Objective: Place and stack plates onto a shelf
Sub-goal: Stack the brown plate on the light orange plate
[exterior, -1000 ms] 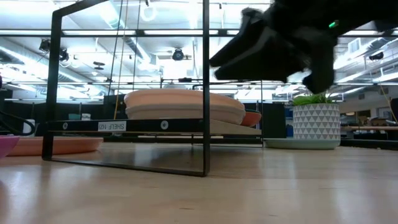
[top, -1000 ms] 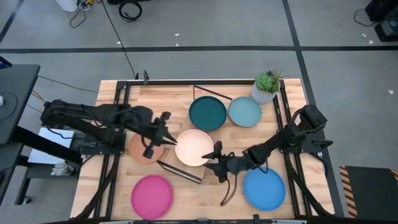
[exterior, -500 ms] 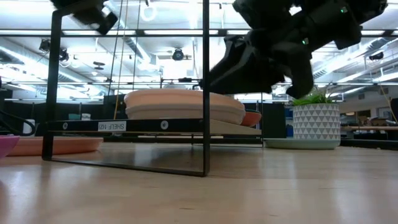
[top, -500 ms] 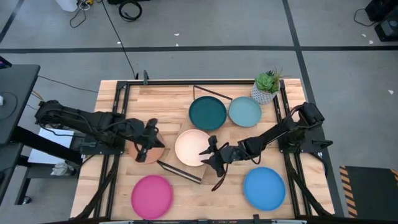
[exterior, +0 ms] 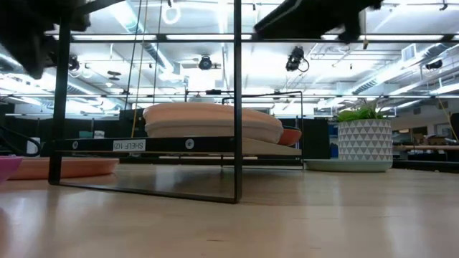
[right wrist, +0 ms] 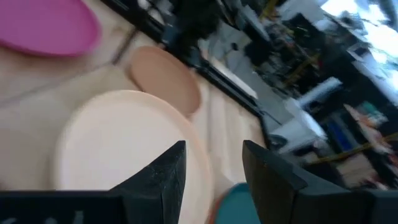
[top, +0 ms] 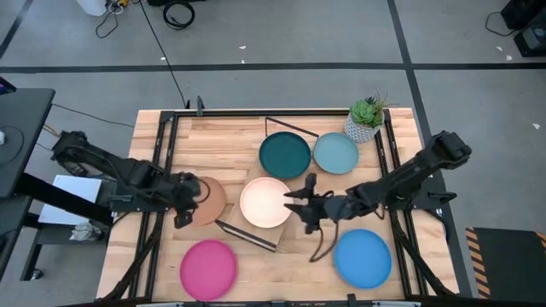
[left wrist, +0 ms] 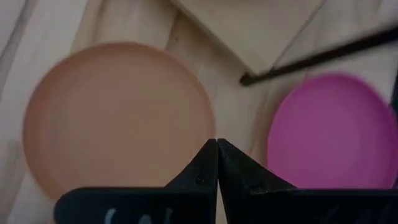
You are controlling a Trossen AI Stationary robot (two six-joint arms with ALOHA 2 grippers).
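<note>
The cream plate (top: 266, 202) lies on top of another plate (exterior: 215, 132) on the shelf (exterior: 143, 145), a light board in a black wire frame. My right gripper (top: 300, 200) hangs open, raised beside the cream plate's right rim (right wrist: 124, 149). My left gripper (top: 183, 209) is shut and raised over the left part of the tan plate (left wrist: 118, 118), which lies flat on the table left of the shelf. The pink plate (top: 208, 269) and bright blue plate (top: 363, 258) lie near the near edge. The dark teal plate (top: 285, 155) and light blue plate (top: 335, 153) lie farther back.
A potted plant (top: 365, 119) stands at the far right corner, just behind the light blue plate. The shelf's wire posts (exterior: 237, 107) rise around the stacked plates. Bare slatted tabletop (top: 222, 141) lies toward the far left.
My left gripper has drawn back from the cream plate's left rim toward the table's left and near edges, ending over the tan plate. My right gripper has risen and swung from the shelf's near right corner up along the cream plate's right side. The plates have stayed put.
</note>
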